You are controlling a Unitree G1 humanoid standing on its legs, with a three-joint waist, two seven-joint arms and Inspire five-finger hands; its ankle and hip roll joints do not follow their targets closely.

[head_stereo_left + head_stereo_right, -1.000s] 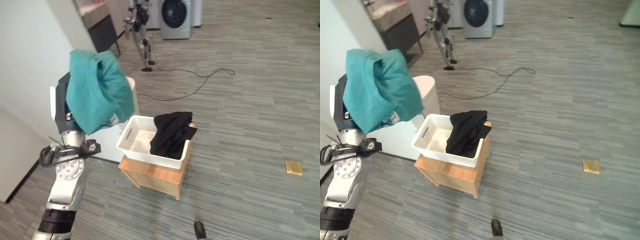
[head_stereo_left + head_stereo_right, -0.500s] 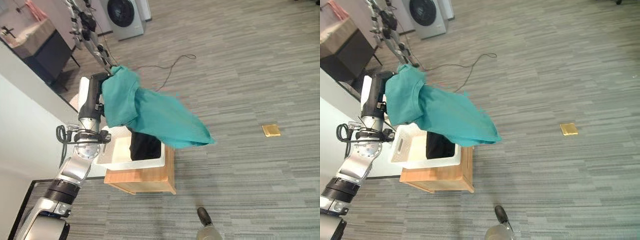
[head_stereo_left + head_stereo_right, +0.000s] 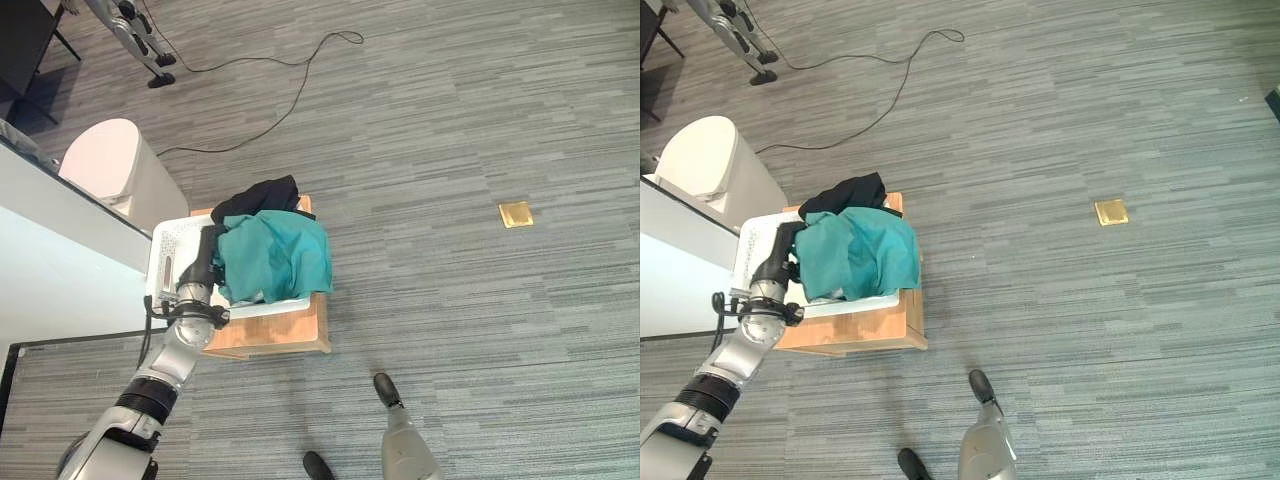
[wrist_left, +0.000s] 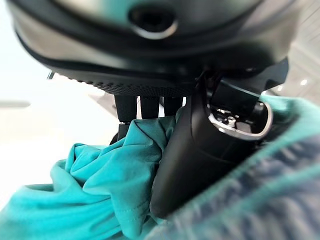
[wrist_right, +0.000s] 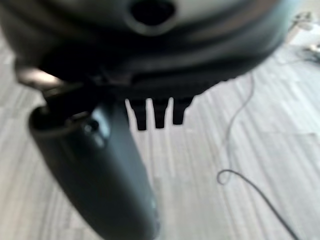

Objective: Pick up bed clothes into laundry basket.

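- Left eye view: a white laundry basket (image 3: 160,262) sits on a low wooden stand (image 3: 290,335) on grey striped carpet. A teal shirt (image 3: 275,255) lies heaped in the basket, spilling over its right rim; a black garment (image 3: 255,197) lies at the far end, partly under the teal one. The left hand (image 3: 208,260) is at the shirt's left edge, inside the basket.
- Right eye view: a cream bin (image 3: 702,170) stands left of the basket, a black cord (image 3: 890,80) trails across the far floor, and a small brass floor plate (image 3: 1110,211) lies well right.
- Left wrist view: thumb and fingers (image 4: 142,107) clamped on bunched teal cloth.
- Right wrist view: the right hand (image 5: 100,170) hangs over bare carpet, fingers spread, holding nothing.
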